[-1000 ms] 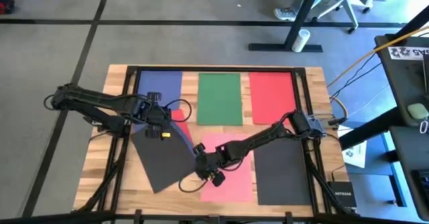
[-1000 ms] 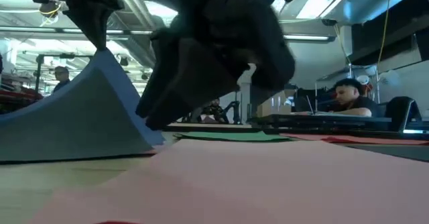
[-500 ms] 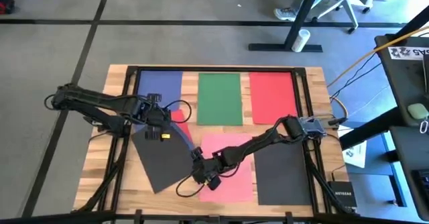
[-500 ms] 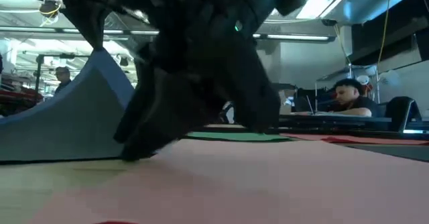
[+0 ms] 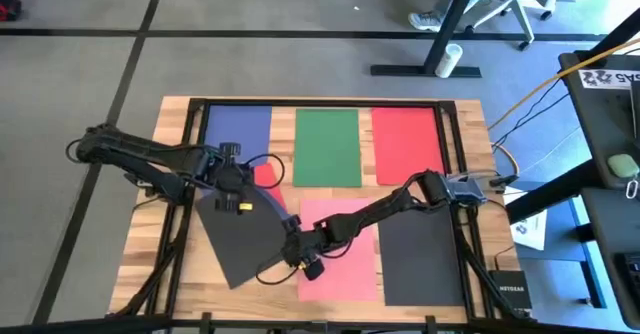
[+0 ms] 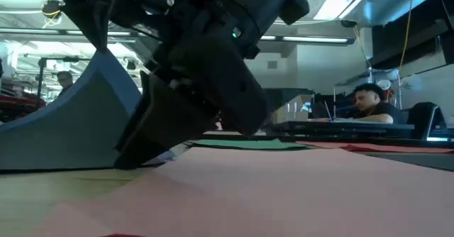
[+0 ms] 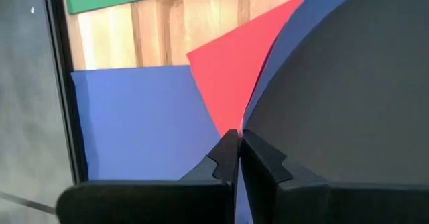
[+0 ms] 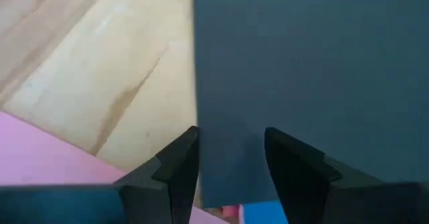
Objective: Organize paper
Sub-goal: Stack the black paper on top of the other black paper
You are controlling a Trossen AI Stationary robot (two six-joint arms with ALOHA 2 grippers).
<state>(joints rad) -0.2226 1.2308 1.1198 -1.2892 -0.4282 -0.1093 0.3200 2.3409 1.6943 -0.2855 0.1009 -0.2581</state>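
Observation:
A dark grey paper sheet (image 5: 245,236) lies askew at the table's near left. My left gripper (image 5: 233,181) is shut on its raised far edge. My right gripper (image 5: 297,255) is low at the sheet's right corner. In its wrist view the open fingers stand on either side of that corner (image 8: 228,177). Blue (image 5: 237,129), green (image 5: 328,146) and red (image 5: 405,144) sheets lie flat along the far side. A pink sheet (image 5: 345,244) and a second dark one (image 5: 420,256) lie flat near me. Another red sheet (image 7: 224,83) shows under the raised edge. My left gripper pinches the dark grey sheet's far edge (image 7: 249,120) between its two fingers, slanting down from the table's left. That edge is raised into a peak (image 6: 106,59), while the sheet's near part (image 5: 240,269) stays on the table. My right gripper: I cannot tell whether its fingers touch the sheet's corner.
A black frame (image 5: 450,174) runs around the work area on the wooden table (image 5: 150,264). Cables lie near the right gripper. People sit in the room beyond the far edge (image 6: 369,98).
My right gripper has gone toward the table's left, along the pink sheet to the dark grey sheet's right corner, and has sunk lower over the table. The sheet's far edge stays raised.

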